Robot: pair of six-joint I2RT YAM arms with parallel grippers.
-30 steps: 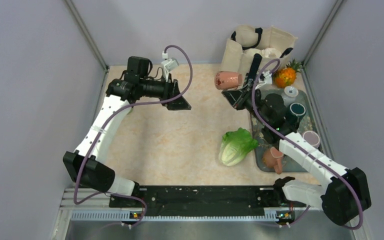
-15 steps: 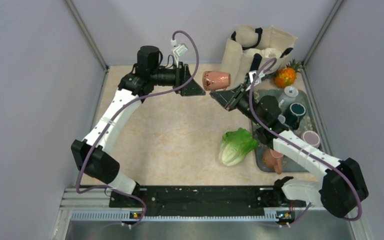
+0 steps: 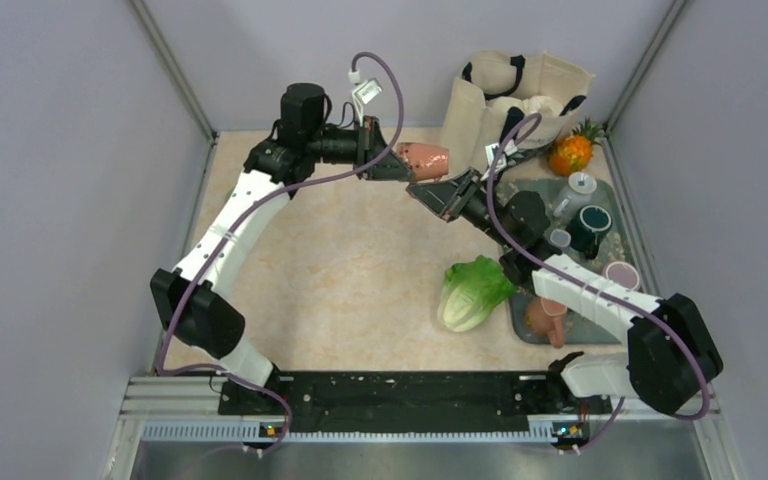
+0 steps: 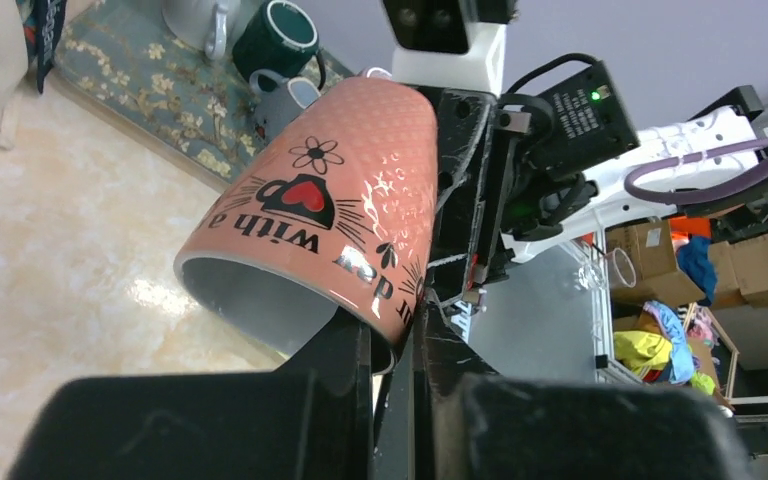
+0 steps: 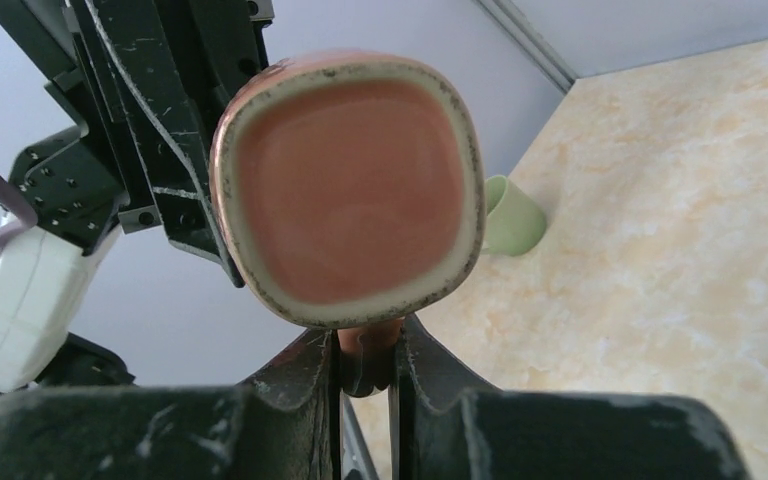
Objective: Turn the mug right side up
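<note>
The pink mug (image 3: 426, 158) hangs in the air above the far part of the surface (image 3: 360, 260). It lies on its side between the two arms, with its mouth toward the left arm and its base toward the right arm. The left fingers (image 4: 345, 375) are closed on the mug's rim, pinching the printed wall between them. The right fingers (image 5: 305, 385) are closed on the handle (image 5: 370, 345), just under the rounded-square base that faces the right wrist camera.

A canvas tote bag (image 3: 520, 90) stands near the mug at the back, with a toy pineapple (image 3: 571, 153) beside it. A patterned tray (image 3: 612, 200) on the right carries a dark green mug (image 3: 592, 221) and other cups. A lettuce head (image 3: 473, 292) lies just left of the tray. A light green cup (image 5: 510, 215) rests on the surface by the wall.
</note>
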